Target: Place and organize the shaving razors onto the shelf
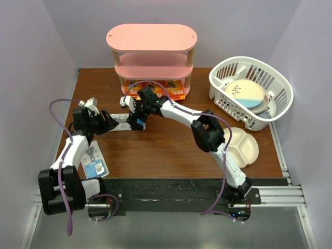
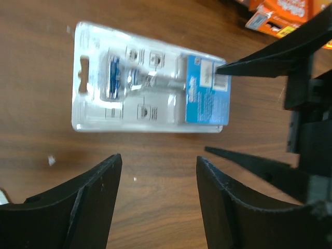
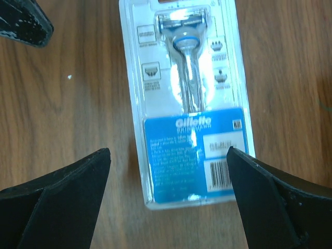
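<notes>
A white-and-blue blister pack of shaving razors (image 1: 119, 122) lies flat on the wooden table between my two grippers. My left gripper (image 1: 110, 123) stands open just left of it, and its fingers (image 2: 98, 192) have only bare wood between them, short of the pack (image 2: 150, 83). My right gripper (image 1: 136, 122) is open wide over the pack's blue end (image 3: 189, 155), one fingertip (image 3: 238, 161) above its barcode corner. A second blister pack (image 1: 96, 162) lies by the left arm. Orange packs (image 1: 158, 92) rest on the bottom tier of the pink shelf (image 1: 151, 39).
A white slatted basket (image 1: 223, 83) holding a plate (image 1: 244, 93) stands at the back right. A white divided plate (image 1: 248, 148) lies right of the right arm. Walls close in on the left, back and right.
</notes>
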Controlling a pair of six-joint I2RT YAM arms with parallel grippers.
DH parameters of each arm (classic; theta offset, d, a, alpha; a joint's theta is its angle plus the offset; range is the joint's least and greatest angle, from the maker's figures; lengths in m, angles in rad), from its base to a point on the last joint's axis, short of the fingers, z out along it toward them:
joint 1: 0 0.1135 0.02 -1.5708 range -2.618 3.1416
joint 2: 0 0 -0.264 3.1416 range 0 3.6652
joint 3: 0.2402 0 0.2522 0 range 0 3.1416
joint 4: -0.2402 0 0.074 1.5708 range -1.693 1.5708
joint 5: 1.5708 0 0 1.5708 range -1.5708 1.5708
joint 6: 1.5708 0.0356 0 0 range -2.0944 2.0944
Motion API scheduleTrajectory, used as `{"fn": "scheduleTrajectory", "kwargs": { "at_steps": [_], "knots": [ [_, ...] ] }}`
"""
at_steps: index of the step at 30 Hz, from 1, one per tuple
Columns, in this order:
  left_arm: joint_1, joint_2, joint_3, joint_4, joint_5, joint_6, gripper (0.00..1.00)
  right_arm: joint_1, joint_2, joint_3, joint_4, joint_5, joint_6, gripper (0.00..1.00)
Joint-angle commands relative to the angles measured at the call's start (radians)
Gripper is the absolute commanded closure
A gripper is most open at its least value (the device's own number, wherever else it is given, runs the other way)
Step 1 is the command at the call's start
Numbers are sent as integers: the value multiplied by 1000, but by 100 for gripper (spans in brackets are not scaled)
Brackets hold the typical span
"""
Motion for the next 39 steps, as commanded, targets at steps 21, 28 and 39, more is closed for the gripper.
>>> {"fn": "scheduleTrajectory", "kwargs": {
  "at_steps": [21, 28, 39],
  "knots": [
    [2, 224, 385, -413, 372, 1094, 35, 12, -196, -282, -479, -52, -949, 37],
    [-228, 132, 253, -414, 300, 1362, 36, -13, -548, -671, -165, 2, -1050, 17],
    [-394, 265, 253, -225, 205, 1464, 40, -151, -876, -850, -22, 31, -383, 10]
  ]
}}
